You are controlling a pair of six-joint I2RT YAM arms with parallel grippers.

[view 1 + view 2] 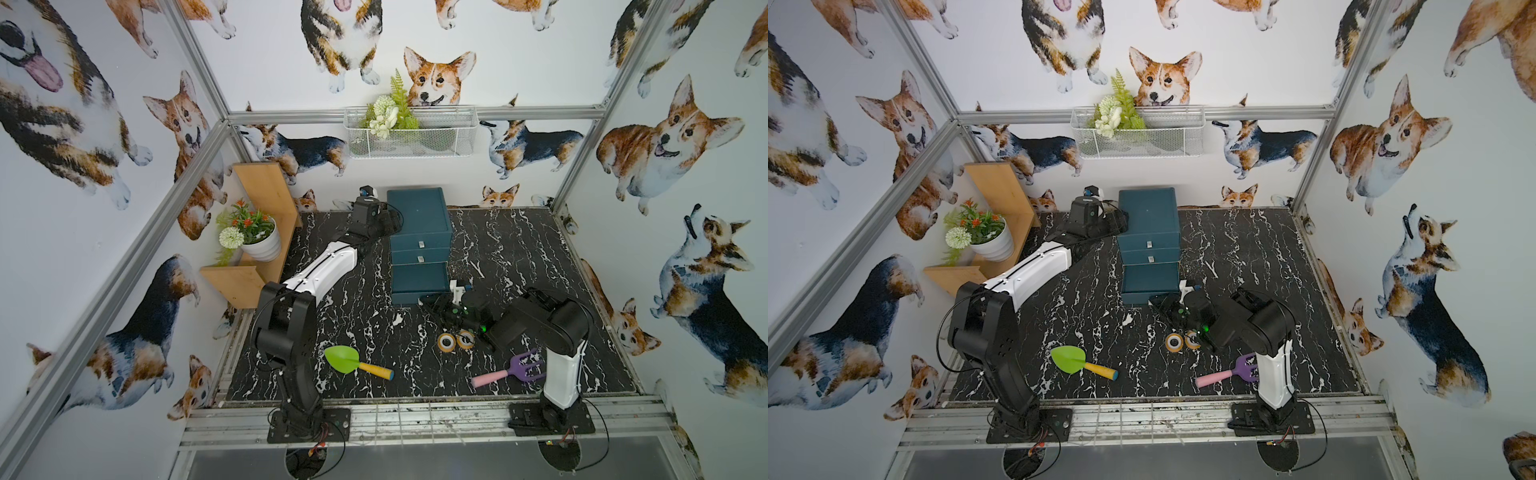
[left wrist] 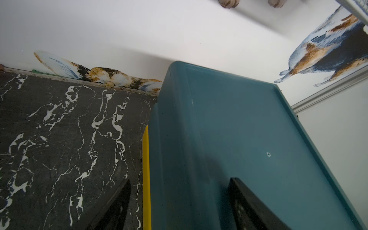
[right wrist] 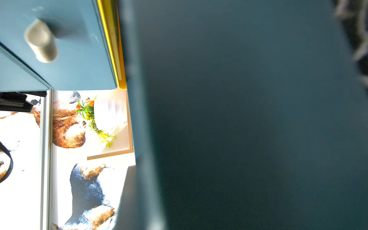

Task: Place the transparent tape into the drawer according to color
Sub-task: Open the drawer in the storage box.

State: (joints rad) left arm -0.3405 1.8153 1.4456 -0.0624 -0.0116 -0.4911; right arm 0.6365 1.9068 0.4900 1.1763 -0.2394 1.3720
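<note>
left gripper (image 2: 179,180): jaws apart, beside teal plastic drawer cabinet (image 2: 229,129)
right gripper (image 1: 430,302): at pulled-out bottom drawer (image 1: 419,277); jaws unclear
tape: two orange see-through tape rolls (image 1: 446,341) (image 1: 465,339) on black marble table (image 1: 353,316)

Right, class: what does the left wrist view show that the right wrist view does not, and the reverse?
Only left wrist: one left finger over the table, one over the teal cabinet's top. Only right wrist: a drawer knob and the potted plant on its wooden shelf. Both: part of the left hand, that cabinet, its yellow edge, dog wallpaper.
</note>
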